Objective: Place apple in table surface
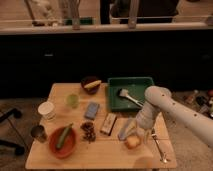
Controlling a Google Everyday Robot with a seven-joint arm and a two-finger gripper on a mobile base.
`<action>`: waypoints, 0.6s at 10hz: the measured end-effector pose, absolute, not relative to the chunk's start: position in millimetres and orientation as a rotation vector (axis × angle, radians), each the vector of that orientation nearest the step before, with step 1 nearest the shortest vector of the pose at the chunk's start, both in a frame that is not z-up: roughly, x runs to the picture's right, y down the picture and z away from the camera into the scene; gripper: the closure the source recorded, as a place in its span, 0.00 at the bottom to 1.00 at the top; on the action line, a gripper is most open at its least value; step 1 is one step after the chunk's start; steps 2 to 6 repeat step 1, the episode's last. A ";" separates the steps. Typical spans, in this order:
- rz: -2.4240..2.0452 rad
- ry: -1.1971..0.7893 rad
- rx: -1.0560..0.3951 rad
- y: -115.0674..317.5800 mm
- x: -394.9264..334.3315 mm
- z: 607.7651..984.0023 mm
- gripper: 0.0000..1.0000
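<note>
The apple [132,143], yellowish-red, is low over or on the wooden table [105,152] near its front right; I cannot tell whether it touches the wood. My gripper [136,131] is at the end of the white arm [165,105], which reaches in from the right. It points down and is right at the apple's top. The gripper's tip is partly hidden by the arm's wrist.
A green tray [114,95] with a brush [127,96] is at the back right. A grey-blue packet [125,129], snack bar [108,123], grapes [89,131] and blue sponge [91,110] lie left of the apple. A fork [158,145] lies to its right. A red bowl [63,142] and cups stand at the left.
</note>
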State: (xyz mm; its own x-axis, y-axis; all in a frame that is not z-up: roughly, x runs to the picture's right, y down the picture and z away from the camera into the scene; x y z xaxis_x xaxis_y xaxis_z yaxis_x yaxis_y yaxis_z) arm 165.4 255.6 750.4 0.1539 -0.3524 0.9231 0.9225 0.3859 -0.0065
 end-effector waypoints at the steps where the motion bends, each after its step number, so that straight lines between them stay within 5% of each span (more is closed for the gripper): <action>1: -1.029 -1.031 -0.687 255.9 166.2 750.6 0.20; 6: -1.029 -1.031 -0.687 255.9 166.2 750.6 0.20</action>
